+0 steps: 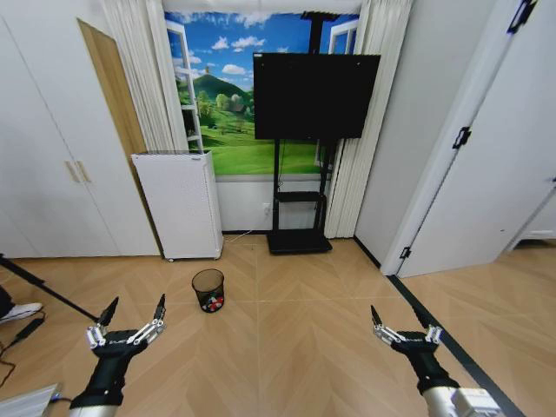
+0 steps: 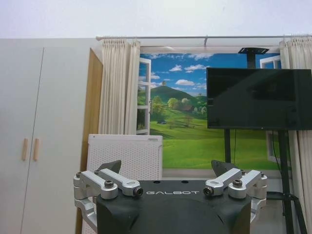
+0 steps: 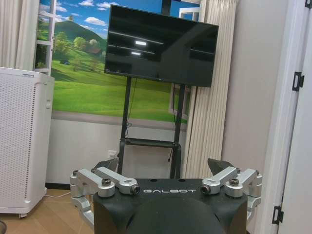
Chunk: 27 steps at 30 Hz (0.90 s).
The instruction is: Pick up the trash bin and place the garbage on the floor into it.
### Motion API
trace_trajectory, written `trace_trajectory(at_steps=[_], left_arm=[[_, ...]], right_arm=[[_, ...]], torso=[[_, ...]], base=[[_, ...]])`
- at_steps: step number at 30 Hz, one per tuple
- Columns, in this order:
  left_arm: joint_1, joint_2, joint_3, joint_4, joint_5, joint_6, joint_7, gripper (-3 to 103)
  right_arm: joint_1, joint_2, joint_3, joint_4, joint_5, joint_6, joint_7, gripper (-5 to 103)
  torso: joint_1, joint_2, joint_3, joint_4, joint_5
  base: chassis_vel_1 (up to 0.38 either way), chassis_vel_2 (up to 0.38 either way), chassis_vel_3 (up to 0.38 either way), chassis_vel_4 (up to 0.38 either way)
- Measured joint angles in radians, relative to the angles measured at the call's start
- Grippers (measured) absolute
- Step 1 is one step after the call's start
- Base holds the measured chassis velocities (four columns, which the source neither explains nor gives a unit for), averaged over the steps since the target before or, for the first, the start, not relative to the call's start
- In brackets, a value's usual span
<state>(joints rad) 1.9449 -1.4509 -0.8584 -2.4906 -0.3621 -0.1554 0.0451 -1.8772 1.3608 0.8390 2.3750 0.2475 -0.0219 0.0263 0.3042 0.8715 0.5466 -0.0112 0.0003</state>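
Room: parquet floor (image 1: pixel 295 347) in a chevron pattern, with a dark border strip running along the right side. Far wall carries a painted landscape mural between pale curtains. A black TV (image 1: pixel 314 95) on a stand stands in front of it. A white perforated appliance (image 1: pixel 181 205) stands left of the TV, beside white cupboard doors.

The bin (image 1: pixel 208 290), black wire mesh, stands upright on the floor, just in front of the appliance and slightly to its right, well ahead of both arms. Red and white pieces show through the mesh at its bottom, inside the bin; a touch of green shows with them, but I cannot tell what it is.

Left gripper (image 1: pixel 132 310): held low at the left, over bare floor, fingers spread wide apart, nothing between them. It is nearer the bin than the other arm but well apart from it. The left wrist view confirms the jaws wide, pointing toward the appliance and mural.

Right gripper (image 1: pixel 398 319): low at the right, near the border strip, fingers likewise spread and empty. The right wrist view shows it facing the TV stand.
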Motion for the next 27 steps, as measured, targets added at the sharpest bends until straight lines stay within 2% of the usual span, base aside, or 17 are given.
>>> trace_trajectory(at_steps=[1,3,5,8,9,14,27], left_arm=[[0.0,0.0,0.0,0.0,0.0,0.0,0.0,100],[0.0,0.0,0.0,0.0,0.0,0.0,-0.001,100],[0.0,0.0,0.0,0.0,0.0,0.0,-0.001,100],[0.0,0.0,0.0,0.0,0.0,0.0,-0.001,100],[0.0,0.0,0.0,0.0,0.0,0.0,-0.001,100],[0.0,0.0,0.001,0.0,0.0,0.0,-0.001,100],[0.0,0.0,0.0,0.0,0.0,0.0,-0.001,100]], right_arm=[[0.0,0.0,0.0,0.0,0.0,0.0,0.0,100],[0.0,0.0,0.0,0.0,0.0,0.0,0.0,100],[0.0,0.0,0.0,0.0,0.0,0.0,0.0,100],[0.0,0.0,0.0,0.0,0.0,0.0,0.0,100],[0.0,0.0,0.0,0.0,0.0,0.0,0.0,100],[0.0,0.0,0.0,0.0,0.0,0.0,0.0,100],[0.0,0.0,0.0,0.0,0.0,0.0,0.0,100]], torso=[[0.0,0.0,0.0,-0.0003,-0.001],[0.0,0.0,0.0,0.0004,-0.0008],[0.0,0.0,0.0,-0.0006,-0.0007],[0.0,0.0,0.0,0.0,-0.0007],[0.0,0.0,0.0,0.0011,-0.0003],[0.0,0.0,0.0,-0.0003,0.0002],[0.0,0.0,0.0,0.0,-0.0005]], base=[[0.365,0.301,-0.322,-0.356],[0.327,0.301,-0.256,-0.308],[0.23,0.12,-0.204,-0.229],[0.128,0.011,-0.048,-0.122],[0.056,0.062,0.044,-0.044],[-0.039,0.012,0.081,0.021],[-0.022,-0.021,0.016,0.021]])
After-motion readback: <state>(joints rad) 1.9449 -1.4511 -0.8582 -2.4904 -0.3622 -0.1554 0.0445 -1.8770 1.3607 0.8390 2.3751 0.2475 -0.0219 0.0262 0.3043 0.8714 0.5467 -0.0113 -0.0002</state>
